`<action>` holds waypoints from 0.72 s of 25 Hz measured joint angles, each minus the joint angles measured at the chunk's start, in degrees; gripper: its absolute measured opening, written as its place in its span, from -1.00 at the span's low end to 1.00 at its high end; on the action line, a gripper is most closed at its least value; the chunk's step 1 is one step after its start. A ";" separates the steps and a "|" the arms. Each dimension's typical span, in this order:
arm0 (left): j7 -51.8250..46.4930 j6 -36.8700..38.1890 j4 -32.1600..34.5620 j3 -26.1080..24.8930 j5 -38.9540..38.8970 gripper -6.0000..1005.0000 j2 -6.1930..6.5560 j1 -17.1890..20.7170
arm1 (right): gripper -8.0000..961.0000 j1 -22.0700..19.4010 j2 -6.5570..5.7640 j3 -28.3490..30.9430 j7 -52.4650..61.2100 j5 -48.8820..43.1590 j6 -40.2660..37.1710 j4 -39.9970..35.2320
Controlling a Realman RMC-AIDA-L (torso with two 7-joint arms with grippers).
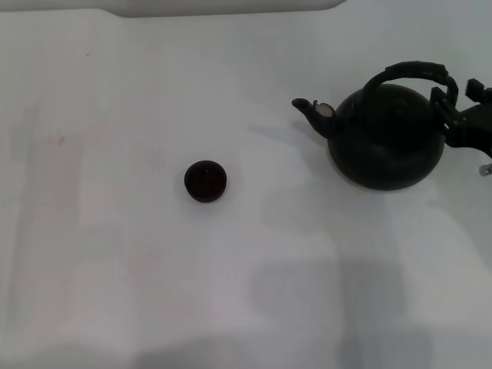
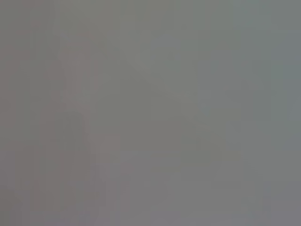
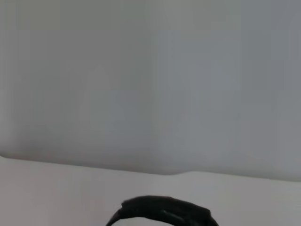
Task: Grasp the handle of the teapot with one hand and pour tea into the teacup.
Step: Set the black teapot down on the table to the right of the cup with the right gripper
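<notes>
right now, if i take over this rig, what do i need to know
Right pincer: at the right end of the handle, at the table's right edge; whether it is closed on the handle cannot be told.
Left pincer: not in view.
Teapot: upright on the white table, spout pointing toward the robot's left.
Teacup: standing apart from the teapot, well to its left, near the table's middle.
Done: right arm brought to the handle.
Left: confirm the grasp, lift, carry over the teacup, pour.

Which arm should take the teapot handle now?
The right. Its gripper is already at the handle of the teapot on the table's right side, and its wrist view shows the handle close. The left arm is not visible anywhere.
</notes>
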 joint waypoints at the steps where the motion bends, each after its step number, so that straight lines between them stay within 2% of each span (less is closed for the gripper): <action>1: 0.00 0.00 0.00 0.00 0.00 0.75 -0.01 0.00 | -0.09 -0.52 0.00 -0.12 -0.37 -0.03 0.47 -0.74; 6: 0.00 0.00 0.00 0.00 0.00 0.75 -0.01 0.00 | 0.21 -2.68 0.29 -0.90 -3.08 0.18 3.16 -4.05; 10: 0.00 -0.02 -0.01 0.00 0.03 0.75 -0.01 0.00 | 0.22 -4.28 0.42 -1.78 -4.97 0.23 6.22 -7.40; 18: 0.00 -0.08 0.08 0.01 0.03 0.75 -0.01 0.29 | 0.22 -9.04 0.42 -3.62 -9.18 0.42 7.18 -14.48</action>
